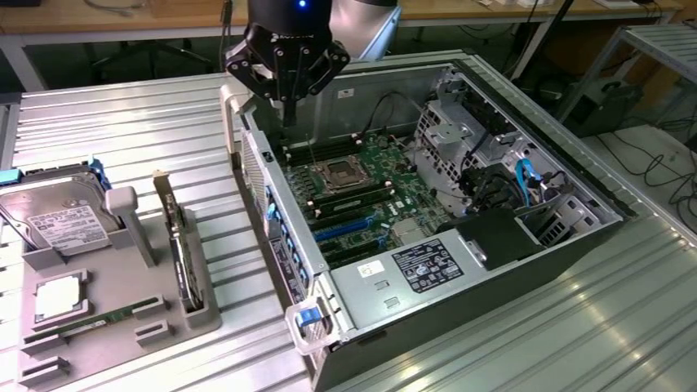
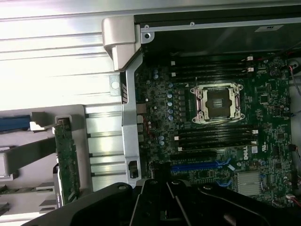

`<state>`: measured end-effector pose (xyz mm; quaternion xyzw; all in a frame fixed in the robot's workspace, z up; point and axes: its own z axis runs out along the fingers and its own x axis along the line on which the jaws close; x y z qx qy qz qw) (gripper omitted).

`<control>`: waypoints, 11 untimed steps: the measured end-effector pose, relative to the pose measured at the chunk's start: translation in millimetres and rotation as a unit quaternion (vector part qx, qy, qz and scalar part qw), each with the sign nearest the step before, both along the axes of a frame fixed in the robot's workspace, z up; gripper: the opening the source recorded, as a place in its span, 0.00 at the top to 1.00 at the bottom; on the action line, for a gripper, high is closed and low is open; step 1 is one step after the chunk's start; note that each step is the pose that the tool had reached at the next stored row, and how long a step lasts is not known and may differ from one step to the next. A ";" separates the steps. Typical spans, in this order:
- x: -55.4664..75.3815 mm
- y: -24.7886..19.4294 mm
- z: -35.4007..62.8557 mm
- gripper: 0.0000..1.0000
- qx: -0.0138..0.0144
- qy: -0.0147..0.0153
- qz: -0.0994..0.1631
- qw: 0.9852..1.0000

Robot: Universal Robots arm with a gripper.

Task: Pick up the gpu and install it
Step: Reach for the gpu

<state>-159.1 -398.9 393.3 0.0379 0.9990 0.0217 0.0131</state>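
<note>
The gpu [image 1: 175,238], a thin green card, stands on its edge in a slot of the grey holder [image 1: 114,282] on the exterior view's left; it has a silver bracket at its far end. The wrist view shows the gpu [image 2: 66,160] edge-on beside the case wall. My gripper [image 1: 289,114] hangs high over the far corner of the open computer case [image 1: 436,294], well apart from the gpu. Its fingers are shut together into a point with nothing between them. The gripper's dark body [image 2: 162,200] also shows in the wrist view.
Inside the case lie the motherboard [image 1: 376,192], an open CPU socket [image 2: 218,103] and blue expansion slots [image 2: 202,165]. The holder also carries a silver hard drive [image 1: 55,216], a RAM stick [image 1: 93,318] and a CPU chip [image 1: 60,296]. All of it rests on a ribbed metal table [image 1: 142,122].
</note>
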 end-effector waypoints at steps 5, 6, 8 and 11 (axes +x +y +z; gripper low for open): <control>-1.2 0.0 0.0 0.89 0.000 0.000 0.000 1.000; -1.5 0.0 0.0 0.89 0.000 0.000 0.000 1.000; -2.1 0.0 0.0 0.89 0.000 0.000 0.000 1.000; -3.0 0.0 0.0 0.89 0.000 0.000 0.000 1.000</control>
